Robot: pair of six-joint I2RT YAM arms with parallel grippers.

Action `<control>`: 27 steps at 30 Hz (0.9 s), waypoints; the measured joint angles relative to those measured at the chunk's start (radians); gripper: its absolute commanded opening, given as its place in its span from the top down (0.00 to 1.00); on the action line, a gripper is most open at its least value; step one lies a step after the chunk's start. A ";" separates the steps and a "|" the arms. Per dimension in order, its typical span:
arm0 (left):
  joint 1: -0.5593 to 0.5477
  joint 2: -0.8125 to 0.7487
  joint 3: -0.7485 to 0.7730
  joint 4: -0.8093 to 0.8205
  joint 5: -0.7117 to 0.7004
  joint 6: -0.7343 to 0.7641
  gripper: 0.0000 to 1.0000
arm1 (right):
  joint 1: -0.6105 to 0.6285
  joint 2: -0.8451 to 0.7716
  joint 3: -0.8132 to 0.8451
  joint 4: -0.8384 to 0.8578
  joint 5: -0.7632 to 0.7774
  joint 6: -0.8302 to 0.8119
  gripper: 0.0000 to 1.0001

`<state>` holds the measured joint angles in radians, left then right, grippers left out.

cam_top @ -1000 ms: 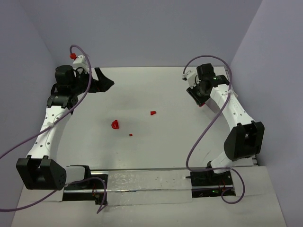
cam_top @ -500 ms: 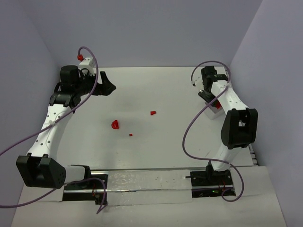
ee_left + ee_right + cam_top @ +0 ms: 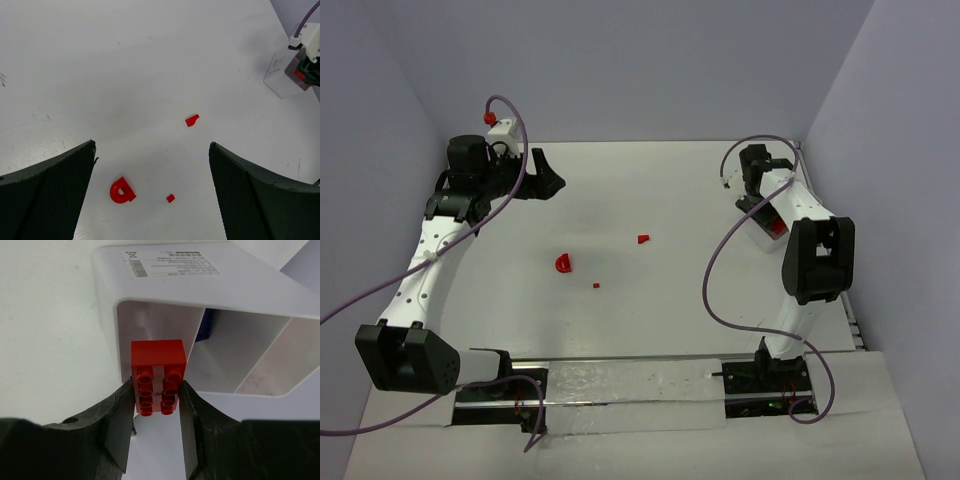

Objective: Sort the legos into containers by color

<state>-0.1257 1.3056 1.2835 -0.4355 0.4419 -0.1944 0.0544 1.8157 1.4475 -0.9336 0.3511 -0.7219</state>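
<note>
The right end effector is clenching a red brick, its long axis seemingly running along the fingers, right at the open mouth of a white tub at the surface's far right, so letting go looks like the coming move. The right wrist view is showing that alignment, which the overhead view is hiding behind the arm. The left end effector is hanging wide open, nearer three loose red pieces.

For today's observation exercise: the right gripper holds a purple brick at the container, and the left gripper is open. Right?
Wrong colour: the brick is red, not purple, as the right wrist view shows. The right gripper does hold it at the container, and the left gripper is open.
</note>
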 measured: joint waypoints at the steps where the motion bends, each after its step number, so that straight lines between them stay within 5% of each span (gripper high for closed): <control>1: 0.000 0.000 0.000 0.000 0.000 0.000 0.01 | 0.000 0.006 0.000 0.002 0.000 0.000 0.86; 20: 0.000 0.000 0.000 -0.004 -0.004 0.002 0.01 | -0.001 0.039 0.035 0.033 0.015 0.007 0.33; 27: 0.000 -0.005 -0.001 -0.031 -0.010 0.044 0.02 | -0.001 0.039 0.076 -0.002 -0.003 0.022 0.31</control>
<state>-0.1257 1.3002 1.2824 -0.4668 0.4315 -0.1505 0.0529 1.8545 1.5236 -0.9353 0.3477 -0.7004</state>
